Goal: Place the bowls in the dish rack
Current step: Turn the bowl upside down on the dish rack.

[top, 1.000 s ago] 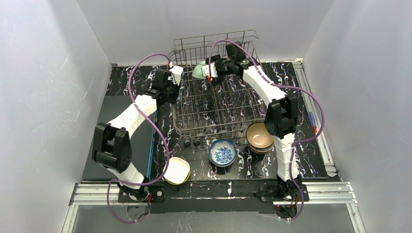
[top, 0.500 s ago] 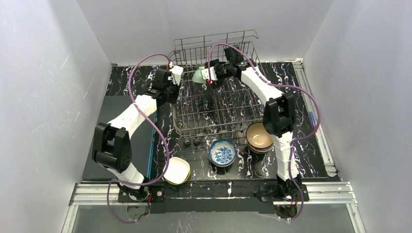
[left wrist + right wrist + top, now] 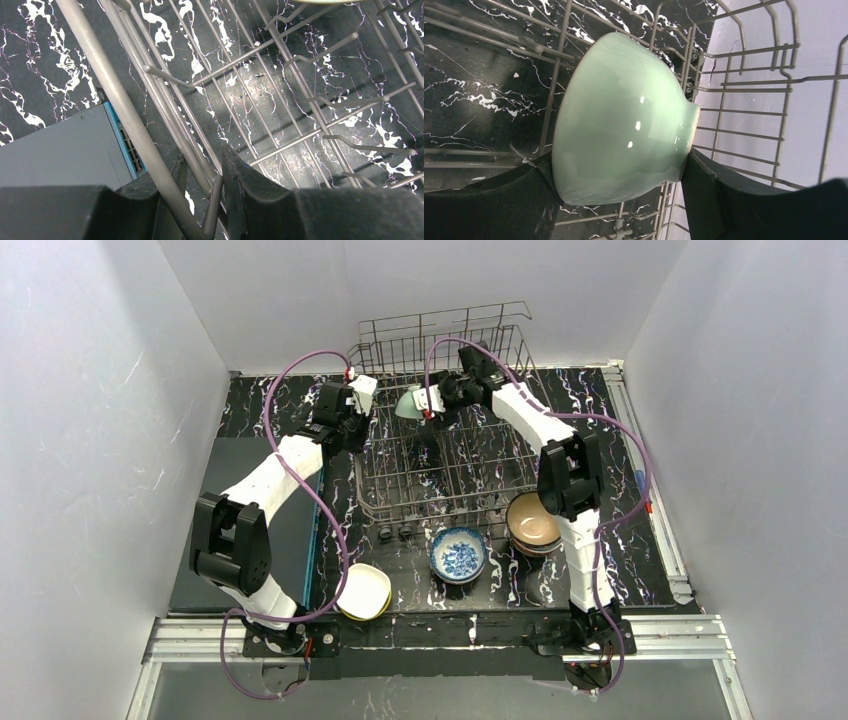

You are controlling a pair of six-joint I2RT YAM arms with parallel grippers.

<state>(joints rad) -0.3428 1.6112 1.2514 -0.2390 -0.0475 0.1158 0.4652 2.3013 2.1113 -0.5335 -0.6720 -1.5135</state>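
The grey wire dish rack (image 3: 432, 508) stands mid-table with no bowl set in it. My left gripper (image 3: 356, 428) is shut on its left rim wire (image 3: 125, 115), one finger on each side (image 3: 235, 175). My right gripper (image 3: 427, 400) hangs over the rack's far left corner, shut on a mint bowl (image 3: 407, 401) turned on its side, gripped from rim to foot (image 3: 624, 120). Three more lots of bowls sit on the table in front of the rack: a blue-patterned white bowl (image 3: 458, 554), a tan bowl stack (image 3: 533, 524) and a white and yellow-green pair (image 3: 364, 590).
A flat grey slab (image 3: 245, 490) with a blue edge lies left of the rack, right beside my left gripper (image 3: 202, 200). The rack's tall back wall (image 3: 440, 335) rises behind the mint bowl. Upright tines (image 3: 365, 147) stick up across the rack floor. White walls enclose the table.
My right gripper has carried the mint bowl a little lower and nearer, down toward the rack's far left corner. The left arm has stayed still on the rim.
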